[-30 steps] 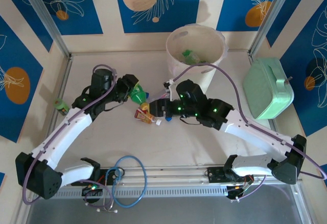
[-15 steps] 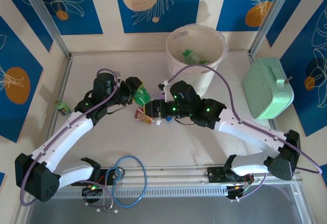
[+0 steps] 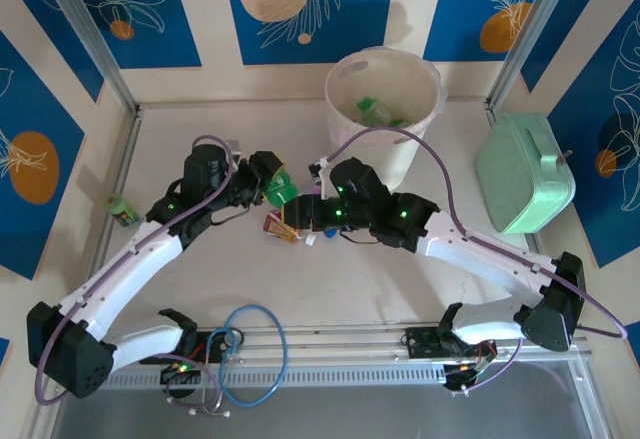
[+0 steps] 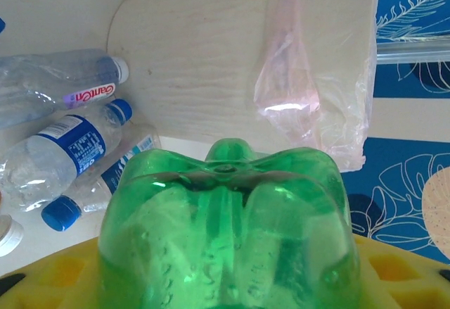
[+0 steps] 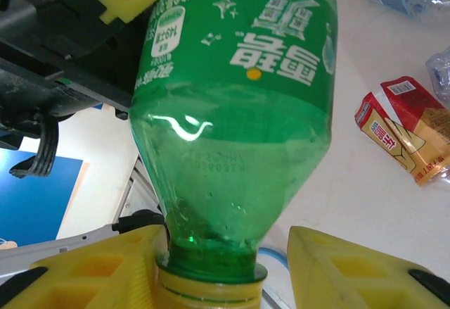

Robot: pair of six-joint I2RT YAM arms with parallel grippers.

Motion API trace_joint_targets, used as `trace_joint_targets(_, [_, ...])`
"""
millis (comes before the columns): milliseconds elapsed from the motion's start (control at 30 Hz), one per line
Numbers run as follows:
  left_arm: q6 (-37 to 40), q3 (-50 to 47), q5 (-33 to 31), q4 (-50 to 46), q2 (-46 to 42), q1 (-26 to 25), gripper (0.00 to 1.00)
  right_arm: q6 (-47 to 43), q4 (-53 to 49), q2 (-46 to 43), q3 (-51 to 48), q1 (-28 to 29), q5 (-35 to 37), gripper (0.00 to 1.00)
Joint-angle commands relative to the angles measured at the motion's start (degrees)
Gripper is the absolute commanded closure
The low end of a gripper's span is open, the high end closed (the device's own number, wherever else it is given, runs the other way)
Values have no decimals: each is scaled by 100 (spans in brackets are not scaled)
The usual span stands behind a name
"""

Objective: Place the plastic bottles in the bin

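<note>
A green plastic bottle [image 3: 281,192] hangs above the table, held by its lower body in my left gripper [image 3: 271,181], which is shut on it. In the left wrist view its base [image 4: 228,217] sits between the yellow fingers. My right gripper [image 5: 225,270] stands open around the bottle's yellow cap [image 5: 211,288]. The left finger touches the cap and the right finger [image 5: 337,267] is apart from it. The bin [image 3: 383,99] stands at the back with green bottles [image 3: 375,111] inside. A red-and-gold carton [image 3: 280,227] lies under the grippers. Clear blue-capped bottles [image 4: 63,150] lie beside the bin.
A small green bottle [image 3: 122,209] lies by the left wall. The mint-green case [image 3: 525,174] stands at the right. A blue cable loop [image 3: 255,354] lies near the front rail. The bin's liner [image 4: 288,77] hangs down its side.
The left gripper has carried the green bottle a little to the right. The right gripper has moved left onto the bottle's cap end, and its jaws have narrowed.
</note>
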Motion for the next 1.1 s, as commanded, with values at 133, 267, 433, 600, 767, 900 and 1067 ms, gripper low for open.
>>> trace_joint_targets(133, [37, -51, -38, 143, -62, -106, 50, 42, 53, -26, -80, -27, 62, 61])
trace_joint_targets(267, [93, -27, -102, 62, -71, -104, 50, 34, 19, -93, -97, -34, 79, 68])
trace_joint_targets(433, [153, -21, -139, 53, -71, -104, 40, 23, -18, -123, -106, -20, 80, 77])
trace_joint_targets(600, [467, 178, -483, -478, -167, -102, 1, 16, -65, -153, -72, -23, 93, 81])
trace_joint_targets(767, [1416, 874, -1102, -1509, -202, -87, 0, -60, -229, -218, 13, -19, 170, 82])
trace_joint_targets(900, [2320, 1494, -1850, -2511, -240, -82, 0, -321, -619, -344, 302, -118, 366, 82])
trace_joint_targets(1067, [3131, 1627, -2385, -2832, -520, -78, 0, -776, -1148, -552, 947, -666, 384, 82])
